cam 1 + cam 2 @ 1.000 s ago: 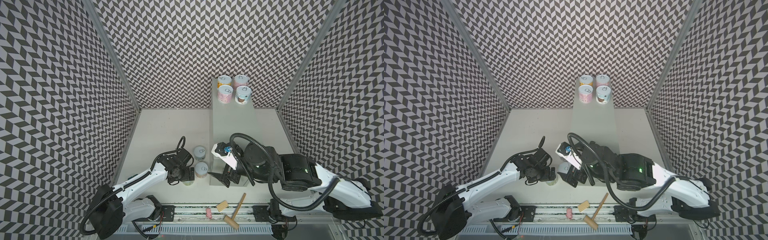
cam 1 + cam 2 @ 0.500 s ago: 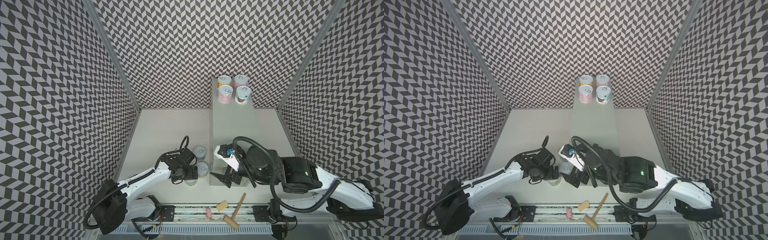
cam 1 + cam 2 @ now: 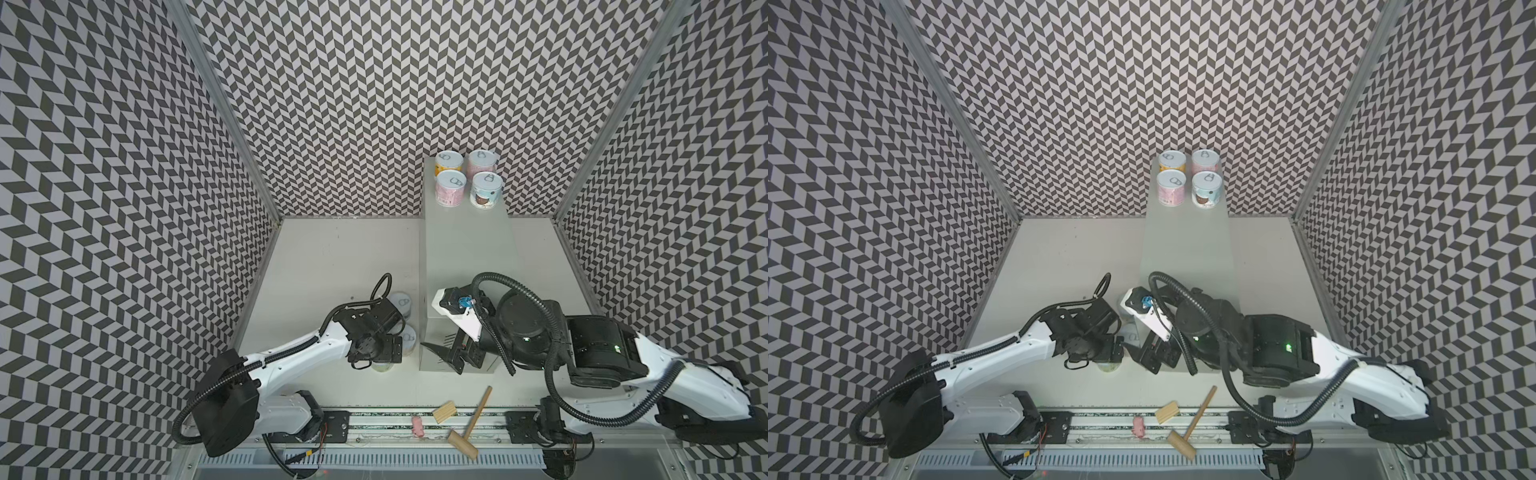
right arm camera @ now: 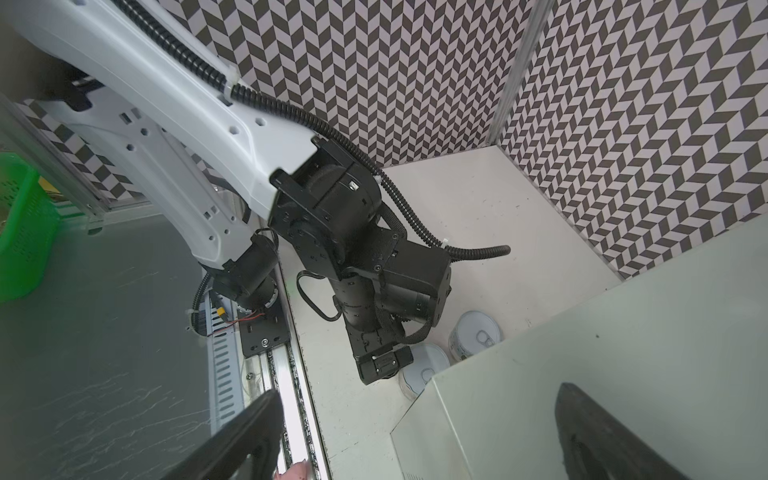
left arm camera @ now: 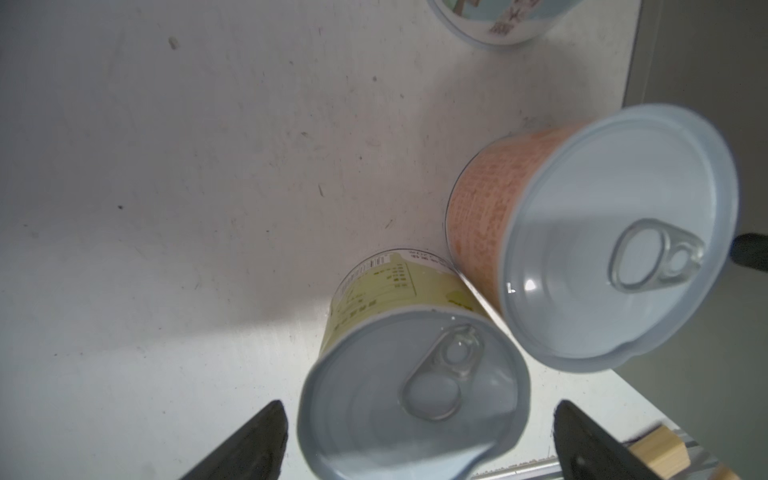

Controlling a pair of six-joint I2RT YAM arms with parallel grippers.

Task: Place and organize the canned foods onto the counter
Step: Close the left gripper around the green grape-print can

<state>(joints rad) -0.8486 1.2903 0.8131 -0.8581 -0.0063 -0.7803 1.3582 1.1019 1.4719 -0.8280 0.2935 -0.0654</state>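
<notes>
On the white tabletop [image 3: 332, 257] beside the counter [image 3: 465, 249], the left gripper [image 5: 417, 407] straddles the pale green can [image 5: 386, 291], jaws apart; next it should likely close and lift. Four cans [image 3: 449, 189] stand at the counter's far end; the right gripper [image 4: 417, 397] is spread wide, empty

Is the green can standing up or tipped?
Standing up. The green can has its pull-tab lid on top, bottom on the table.

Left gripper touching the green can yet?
Apart. Left wrist view: the left gripper's open fingers flank the green can, with bare tabletop showing between each finger and the can.
</notes>
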